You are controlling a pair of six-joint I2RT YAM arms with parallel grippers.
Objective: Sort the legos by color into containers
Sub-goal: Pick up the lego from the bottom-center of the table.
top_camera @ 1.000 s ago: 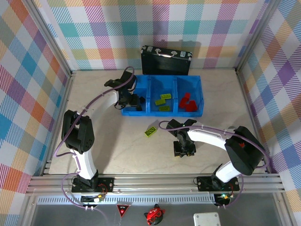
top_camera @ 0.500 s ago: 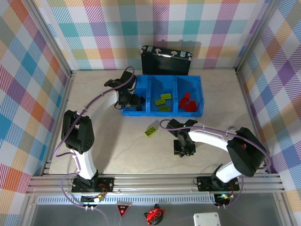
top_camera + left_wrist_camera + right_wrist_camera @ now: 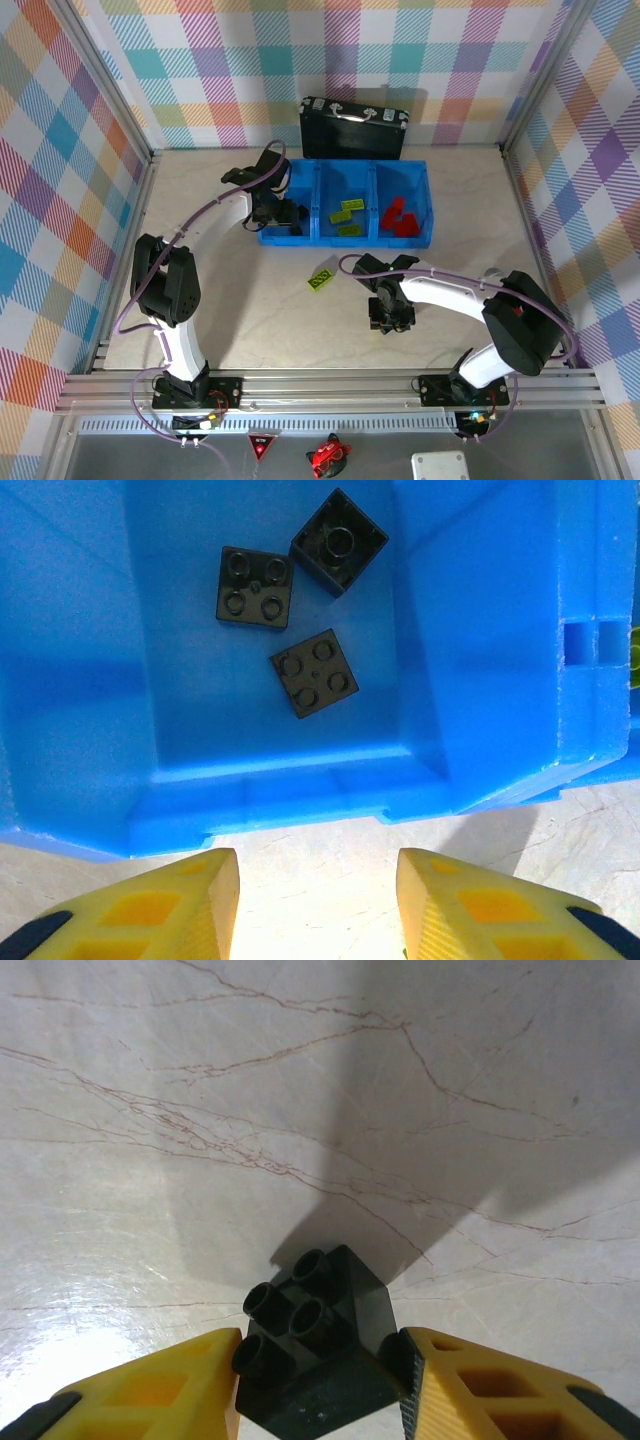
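My right gripper (image 3: 318, 1370) is shut on a black cube lego (image 3: 318, 1345) just above the tabletop, near the table's front edge. The blue three-compartment container (image 3: 310, 238) stands at the back. Its left compartment holds three black cubes (image 3: 313, 672), the middle one lime-green bricks (image 3: 348, 215), the right one red bricks (image 3: 398, 217). My left gripper (image 3: 318, 900) hangs open over the near wall of the left compartment (image 3: 282, 222), with nothing between its fingers. A lime-green brick (image 3: 321, 278) lies on the table in front of the container.
A black case with a metal handle (image 3: 352, 127) stands behind the container against the back wall. Checked walls and metal rails enclose the table. Bare marble tabletop (image 3: 250, 320) spreads left of the right gripper.
The right gripper with the black cube has edged slightly away from the near edge. The left arm has not moved.
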